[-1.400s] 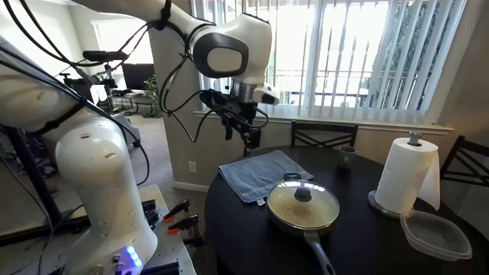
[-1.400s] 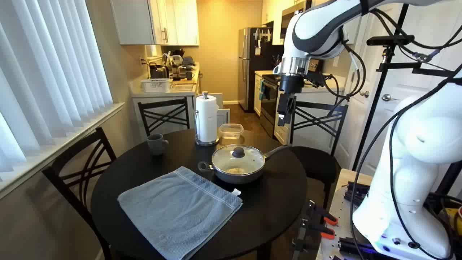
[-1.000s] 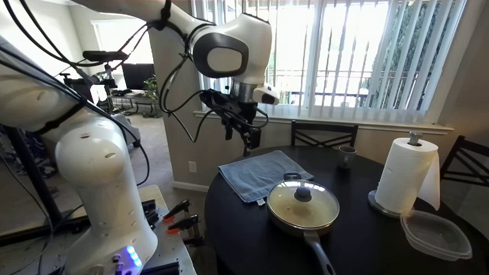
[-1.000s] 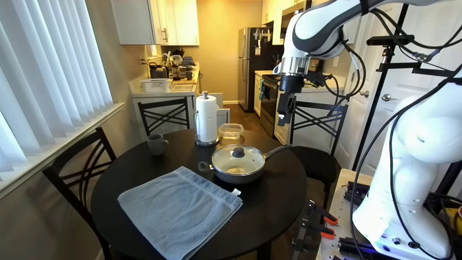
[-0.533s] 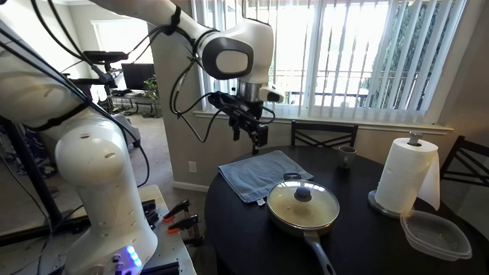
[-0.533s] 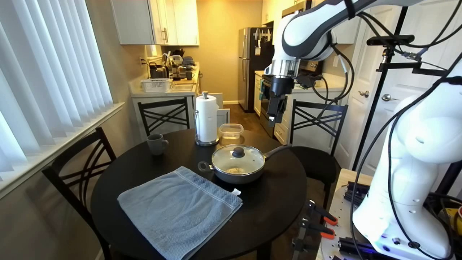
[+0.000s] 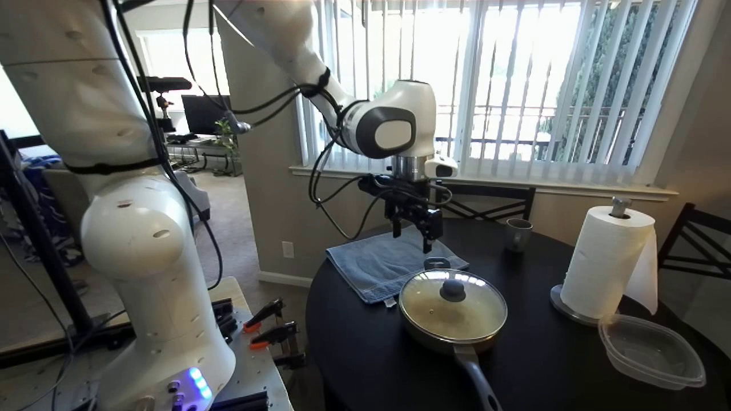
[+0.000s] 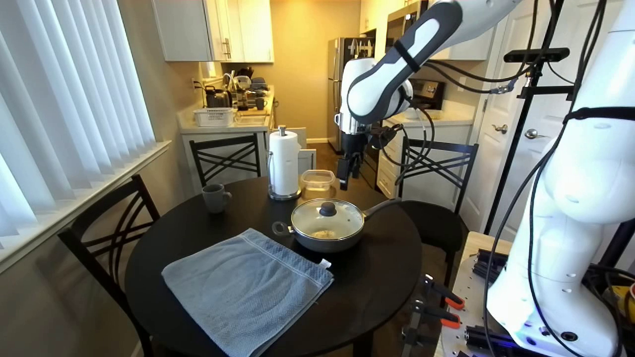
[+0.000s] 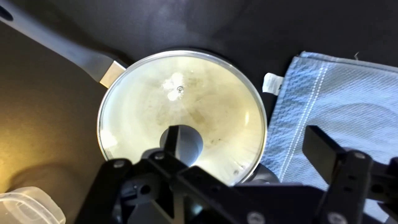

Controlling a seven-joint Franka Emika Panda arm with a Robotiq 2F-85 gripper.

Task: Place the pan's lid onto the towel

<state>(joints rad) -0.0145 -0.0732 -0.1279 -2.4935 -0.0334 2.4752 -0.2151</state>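
Note:
The glass lid [image 7: 457, 317] with its dark knob sits on the frying pan [image 8: 337, 245] in both exterior views; it also fills the middle of the wrist view [image 9: 199, 81]. The pan's long dark handle [image 9: 68, 49] points away from the towel. The blue-grey towel [image 8: 243, 292] lies flat beside the pan; it also shows in the wrist view [image 9: 351, 105]. My gripper [image 7: 412, 240] is open and empty, above the table near the pan. In the wrist view [image 9: 242, 133], one finger overlaps the knob and the other is over the towel. Nothing is held.
A paper towel roll [image 7: 605, 268] stands upright on the table, with a clear plastic container [image 7: 651, 354] beside it. A grey mug [image 8: 215, 199] stands near the window side. Chairs [image 8: 441, 163] surround the round dark table [image 8: 377, 277].
After staying still at first, my arm has extended and the gripper has moved down and over toward the pan and lid. The fingers stay open. The lid, pan and towel have not moved.

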